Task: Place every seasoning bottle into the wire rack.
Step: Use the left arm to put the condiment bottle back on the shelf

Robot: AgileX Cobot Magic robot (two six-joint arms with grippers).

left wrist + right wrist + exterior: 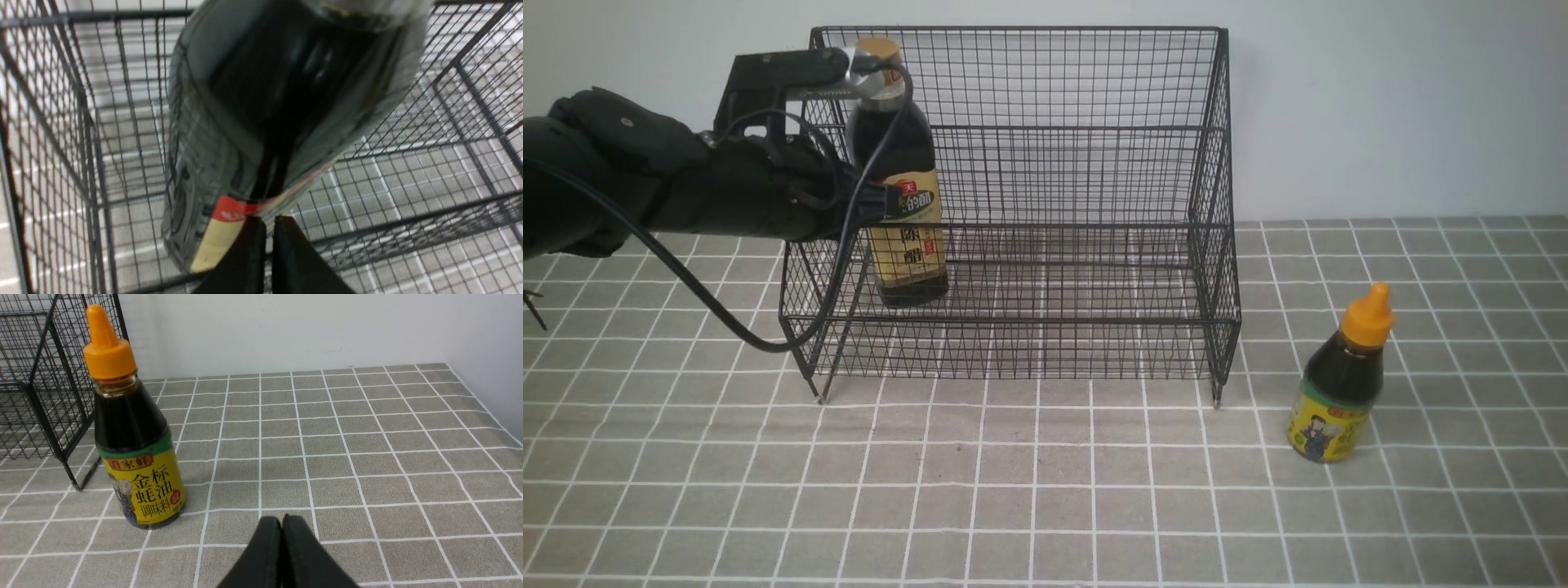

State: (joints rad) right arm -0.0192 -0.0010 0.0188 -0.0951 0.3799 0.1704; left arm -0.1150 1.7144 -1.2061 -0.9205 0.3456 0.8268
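Observation:
The tall seasoning bottle (pixel 900 175) with a gold cap and beige label stands upright on the lower tier of the black wire rack (pixel 1054 322), at its left end. My left gripper (pixel 892 204) reaches in from the left, shut with nothing between its fingers, its tips against the bottle's label. In the left wrist view that bottle (pixel 261 106) fills the upper middle of the frame, blurred, right beyond the shut gripper (pixel 264 218). The short seasoning bottle (pixel 1339 384) with an orange nozzle cap stands on the cloth to the right of the rack. My right gripper (pixel 282 517) is shut and empty, a little way from this bottle (pixel 135 457).
A grey checked cloth (pixel 1045 490) covers the table, with a white wall behind. The left arm's cable (pixel 711 310) loops down in front of the rack's left side. The rack's right leg (pixel 77 473) stands close to the short bottle.

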